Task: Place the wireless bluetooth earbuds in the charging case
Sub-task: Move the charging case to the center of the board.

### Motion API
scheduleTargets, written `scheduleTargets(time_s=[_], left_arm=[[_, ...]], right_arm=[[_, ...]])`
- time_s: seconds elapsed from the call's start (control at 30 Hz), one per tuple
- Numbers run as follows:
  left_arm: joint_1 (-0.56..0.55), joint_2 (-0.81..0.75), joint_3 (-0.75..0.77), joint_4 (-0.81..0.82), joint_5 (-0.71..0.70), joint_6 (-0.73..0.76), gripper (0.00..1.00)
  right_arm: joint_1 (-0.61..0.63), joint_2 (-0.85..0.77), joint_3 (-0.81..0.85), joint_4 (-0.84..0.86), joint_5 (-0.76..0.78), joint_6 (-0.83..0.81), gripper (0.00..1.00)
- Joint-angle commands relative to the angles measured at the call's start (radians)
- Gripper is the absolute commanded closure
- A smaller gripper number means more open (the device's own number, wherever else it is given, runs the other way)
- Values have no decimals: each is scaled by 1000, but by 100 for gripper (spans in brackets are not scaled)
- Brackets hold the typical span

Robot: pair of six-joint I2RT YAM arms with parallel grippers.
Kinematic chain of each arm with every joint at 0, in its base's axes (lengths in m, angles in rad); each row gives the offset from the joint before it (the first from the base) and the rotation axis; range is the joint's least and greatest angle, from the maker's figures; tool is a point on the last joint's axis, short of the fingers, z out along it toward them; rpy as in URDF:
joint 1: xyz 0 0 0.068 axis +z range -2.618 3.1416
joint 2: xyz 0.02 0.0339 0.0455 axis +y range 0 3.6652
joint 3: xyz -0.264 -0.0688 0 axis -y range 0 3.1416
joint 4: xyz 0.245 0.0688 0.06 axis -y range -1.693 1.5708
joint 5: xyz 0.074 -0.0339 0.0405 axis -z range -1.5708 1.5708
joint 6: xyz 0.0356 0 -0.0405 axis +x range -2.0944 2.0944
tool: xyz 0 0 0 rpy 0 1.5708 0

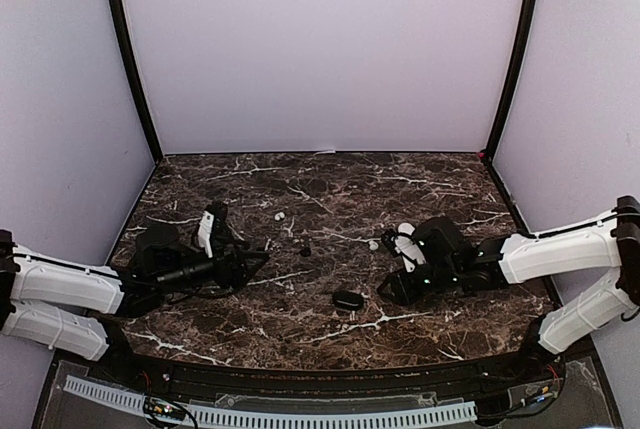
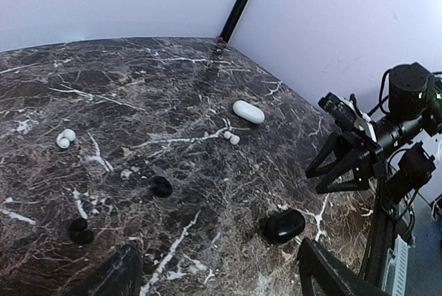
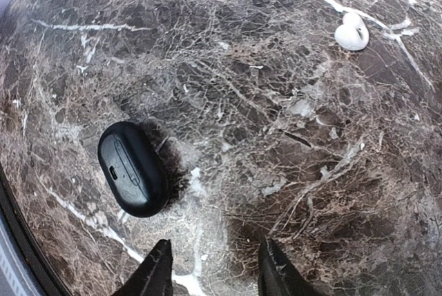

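Tiny glossy white plastic earbud (image 3: 352, 32) lies upper right, black oval charging case (image 3: 131, 168) lower left; bud likely light, slippery, so pinch its rounded sides; right gripper (image 3: 215, 246) is partly open and left gripper (image 2: 217, 258) gapes wide, both empty.

Probably a lab test booth. Plain lilac wall panels (image 1: 320, 49) and black frame posts (image 1: 130, 59) enclose a marble-patterned surface (image 1: 340, 174).

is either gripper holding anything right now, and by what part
Nothing is held. The left gripper and right gripper are both open and empty; the black case lies free on the table near the right one.
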Motion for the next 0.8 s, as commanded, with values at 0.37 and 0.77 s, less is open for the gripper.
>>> scheduleTargets(time_s=[0.37,0.77], left_arm=[[-254,232,216,-209,-118,131,12],[-262,383,337,-288,-17,134,5]], right_arm=[[70,198,57,133,-62,42,70],[136,174,81,177,-48,10,72]])
